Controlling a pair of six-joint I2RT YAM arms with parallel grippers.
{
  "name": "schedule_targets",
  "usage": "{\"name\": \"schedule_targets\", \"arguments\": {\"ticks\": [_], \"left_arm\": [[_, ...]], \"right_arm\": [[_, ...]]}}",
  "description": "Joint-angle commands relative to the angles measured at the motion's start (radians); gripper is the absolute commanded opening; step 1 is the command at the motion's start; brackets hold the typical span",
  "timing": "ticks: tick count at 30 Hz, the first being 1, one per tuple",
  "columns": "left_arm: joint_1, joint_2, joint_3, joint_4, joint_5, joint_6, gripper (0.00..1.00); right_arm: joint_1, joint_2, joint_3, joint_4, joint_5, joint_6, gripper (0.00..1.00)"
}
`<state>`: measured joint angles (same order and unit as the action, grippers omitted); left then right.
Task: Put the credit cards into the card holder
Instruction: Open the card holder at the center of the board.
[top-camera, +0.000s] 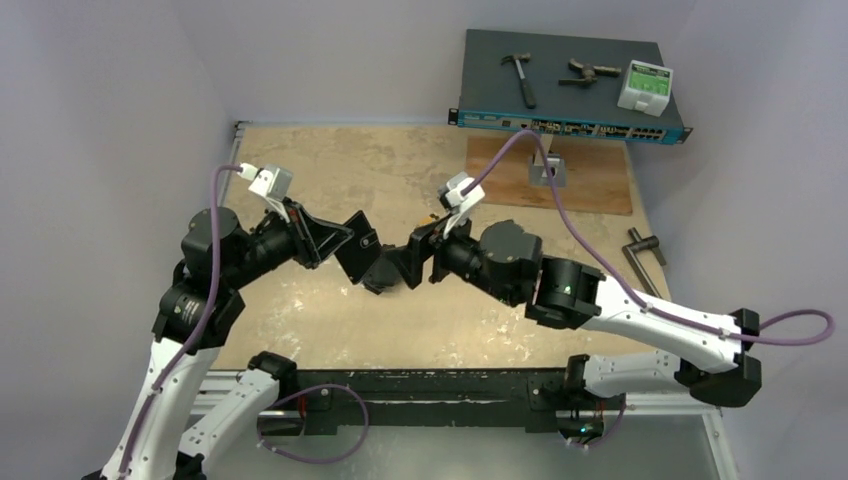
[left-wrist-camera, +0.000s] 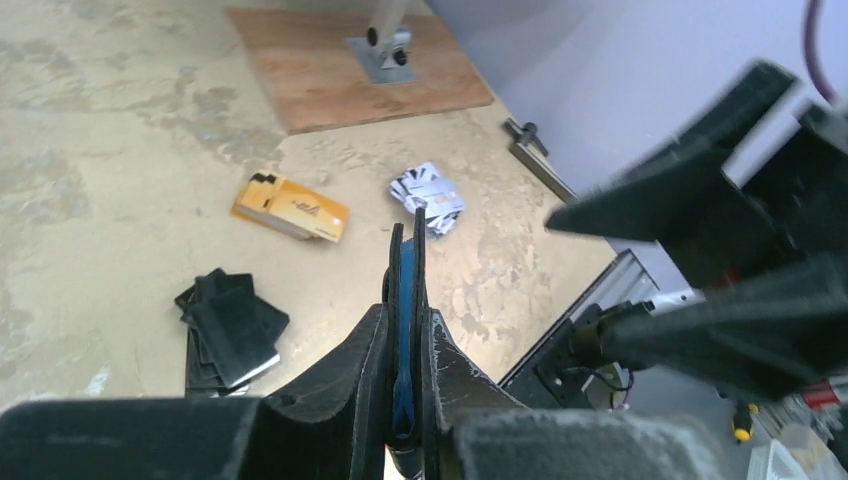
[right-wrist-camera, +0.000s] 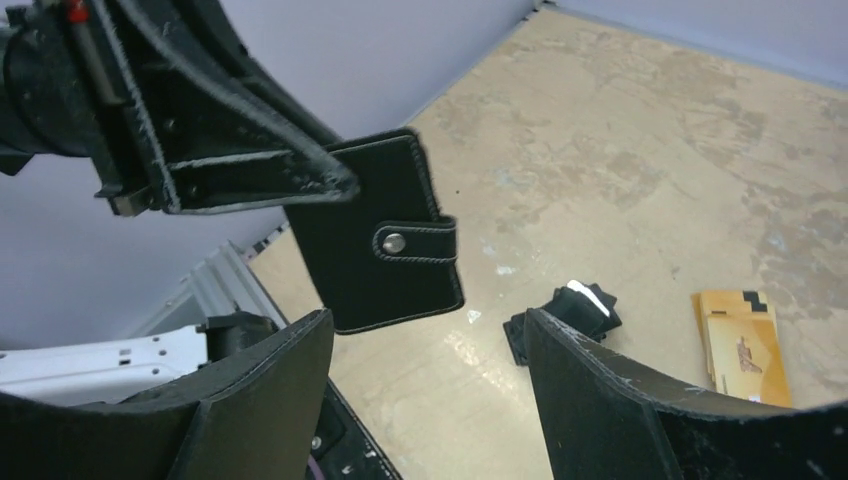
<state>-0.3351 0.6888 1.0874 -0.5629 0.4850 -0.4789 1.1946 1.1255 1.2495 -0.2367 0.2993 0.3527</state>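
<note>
Left gripper (left-wrist-camera: 407, 318) clamped flat on the closed black card holder (right-wrist-camera: 375, 240), which is held in the air over the table (top-camera: 330, 170). Seen edge-on from the left wrist. Snap tab fastened, facing the right wrist camera. Right gripper (right-wrist-camera: 430, 400) jaws stand wide apart, gripping nothing. The holder hangs just above the gap between its fingers; contact with the nearer finger cannot be told. Orange-yellow credit cards (left-wrist-camera: 290, 207) lie stacked on the table. Silver-white cards (left-wrist-camera: 427, 195) are fanned in a small heap near them, not touching. Stack of black cards (left-wrist-camera: 230, 330) lies apart from both. Wooden board (left-wrist-camera: 350, 60) carries a metal stand (left-wrist-camera: 385, 45).
</note>
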Motion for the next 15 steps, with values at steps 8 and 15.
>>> {"name": "schedule_targets", "arguments": {"ticks": [8, 15], "left_arm": [[0.006, 0.016, 0.047, -0.028, -0.135, -0.074, 0.00], [0.009, 0.002, 0.035, -0.020, -0.124, -0.082, 0.00]], "right_arm": [[0.258, 0.211, 0.111, 0.100, 0.526, -0.156, 0.60], [0.290, 0.291, 0.141, 0.213, 0.632, -0.253, 0.51]]}}
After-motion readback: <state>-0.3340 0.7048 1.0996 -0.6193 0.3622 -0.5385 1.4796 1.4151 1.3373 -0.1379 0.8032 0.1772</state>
